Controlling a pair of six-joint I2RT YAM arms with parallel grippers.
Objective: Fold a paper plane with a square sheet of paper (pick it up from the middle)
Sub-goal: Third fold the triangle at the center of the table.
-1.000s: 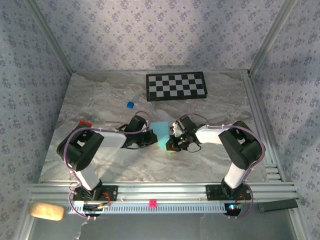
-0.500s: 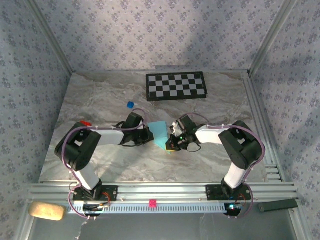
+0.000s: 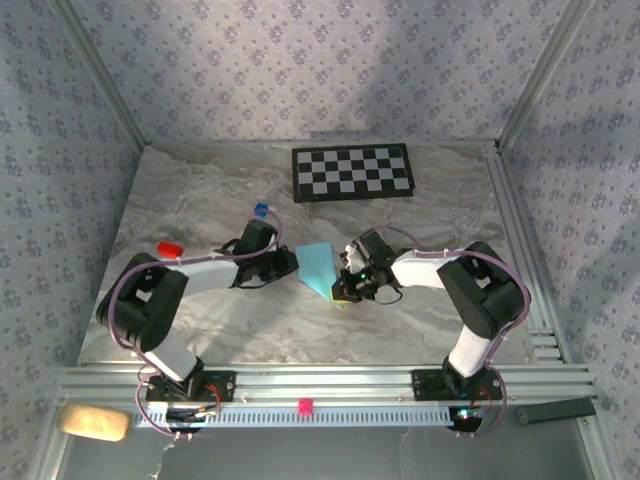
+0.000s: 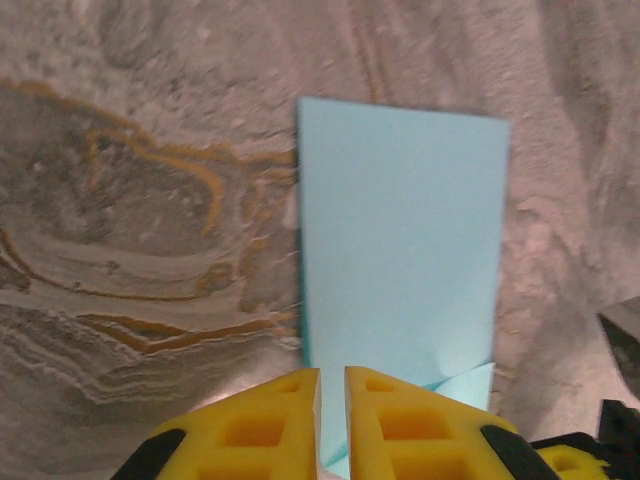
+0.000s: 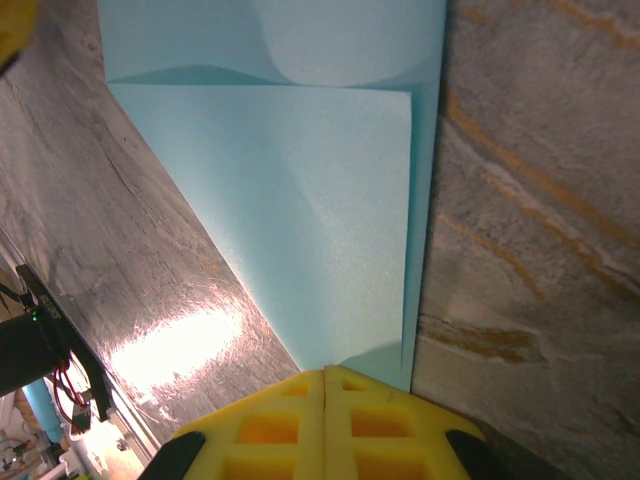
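Observation:
The square sheet of paper (image 3: 319,265) is light blue and partly folded, tapering to a point at its near end. It lies on the marble table between the two arms. My left gripper (image 3: 287,262) is just off its left edge. In the left wrist view its yellow fingertips (image 4: 332,400) stand a narrow gap apart above the paper (image 4: 400,230), pinching nothing. My right gripper (image 3: 346,286) is shut, and its tips (image 5: 325,375) rest on the narrow end of the folded paper (image 5: 300,200), where a flap overlaps the lower layer.
A black-and-white checkerboard (image 3: 351,172) lies at the back of the table. A tiny dark-blue cube (image 3: 261,210) sits behind the left arm, and a small red block (image 3: 168,248) lies to its left. Metal rails run along the right side and near edge.
My left gripper has drawn back to the left, off the paper, and its jaws have parted slightly. The right gripper has stayed shut at the paper's near corner.

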